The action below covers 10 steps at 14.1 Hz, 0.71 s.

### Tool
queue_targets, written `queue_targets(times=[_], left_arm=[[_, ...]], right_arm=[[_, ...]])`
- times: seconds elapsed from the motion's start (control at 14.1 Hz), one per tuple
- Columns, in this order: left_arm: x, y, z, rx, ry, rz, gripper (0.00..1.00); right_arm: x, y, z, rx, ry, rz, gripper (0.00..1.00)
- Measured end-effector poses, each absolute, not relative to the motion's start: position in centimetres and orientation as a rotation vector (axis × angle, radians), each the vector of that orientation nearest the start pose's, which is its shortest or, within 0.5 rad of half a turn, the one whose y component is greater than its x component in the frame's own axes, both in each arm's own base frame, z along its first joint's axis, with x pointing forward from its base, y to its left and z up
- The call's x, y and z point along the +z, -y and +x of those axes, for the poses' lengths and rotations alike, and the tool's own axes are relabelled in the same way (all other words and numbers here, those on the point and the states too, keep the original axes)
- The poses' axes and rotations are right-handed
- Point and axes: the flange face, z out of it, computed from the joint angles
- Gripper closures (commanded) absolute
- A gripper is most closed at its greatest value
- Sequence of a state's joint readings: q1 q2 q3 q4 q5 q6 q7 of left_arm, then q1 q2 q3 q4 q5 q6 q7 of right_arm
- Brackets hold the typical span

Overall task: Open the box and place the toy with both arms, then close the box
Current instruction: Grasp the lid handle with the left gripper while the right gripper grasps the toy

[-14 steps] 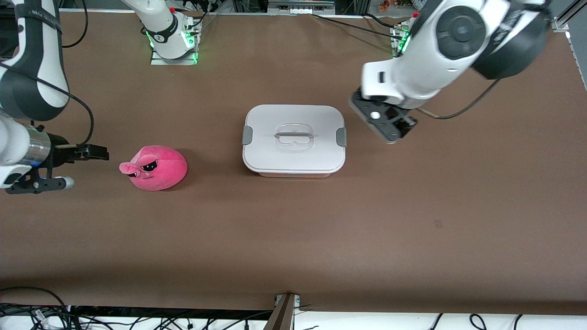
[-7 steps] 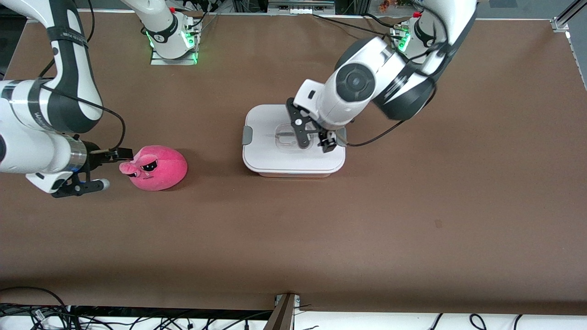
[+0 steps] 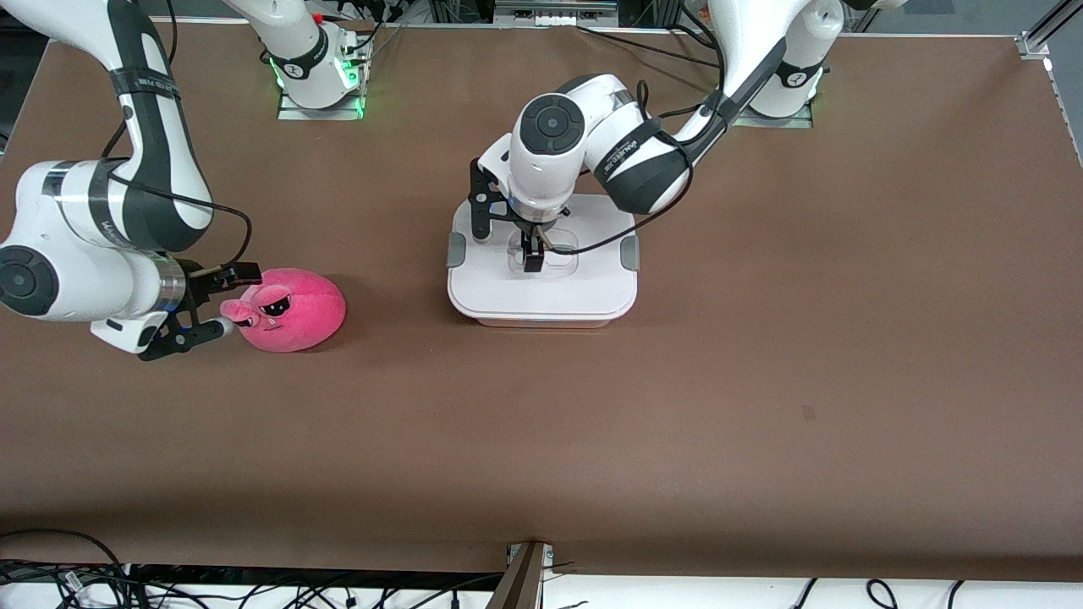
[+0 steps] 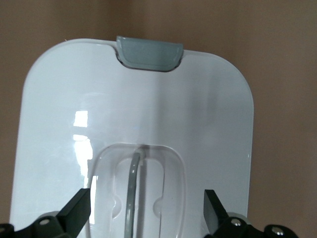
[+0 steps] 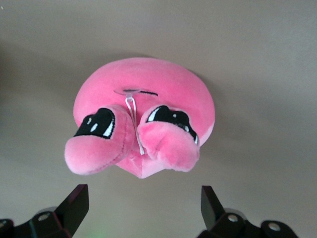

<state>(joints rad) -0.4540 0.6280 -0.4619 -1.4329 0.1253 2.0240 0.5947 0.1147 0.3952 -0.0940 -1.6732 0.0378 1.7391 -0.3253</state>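
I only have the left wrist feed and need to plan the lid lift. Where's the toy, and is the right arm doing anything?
Observer: The toy sits on the table toward the right arm's end, apart from the box.
Operator: And the right gripper?
Observer: The right gripper is open at the toy's snout end, its fingers still above and short of the toy, not closed on it.
Operator: My feed shows one grey clip. Is there a second?
Observer: Yes, the front view shows a grey clip at each short end of the lid.
Operator: Where's my gripper over the lid?
Observer: The left gripper is open over the clear handle at the lid's centre.
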Motion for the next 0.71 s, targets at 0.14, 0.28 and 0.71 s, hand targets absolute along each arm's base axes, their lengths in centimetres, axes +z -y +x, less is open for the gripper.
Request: queue_targets(times=[0.14, 0.28, 0.71], left_arm=[[34.4, 51.9, 48.6, 0.031, -2.229, -2.425, 0.62], [33.9, 51.8, 48.6, 0.045, -2.229, -2.427, 0.94], [34.1, 51.3, 49.3, 0.035, -2.231, -2.425, 1.0]], right_arm=[[33.8, -2.1, 61.6, 0.508, 0.511, -3.007, 0.0], [32.7, -2.0, 61.1, 0.497, 0.511, -3.01, 0.0], [31.1, -2.9, 61.0, 0.402, 0.539, -3.026, 0.17]])
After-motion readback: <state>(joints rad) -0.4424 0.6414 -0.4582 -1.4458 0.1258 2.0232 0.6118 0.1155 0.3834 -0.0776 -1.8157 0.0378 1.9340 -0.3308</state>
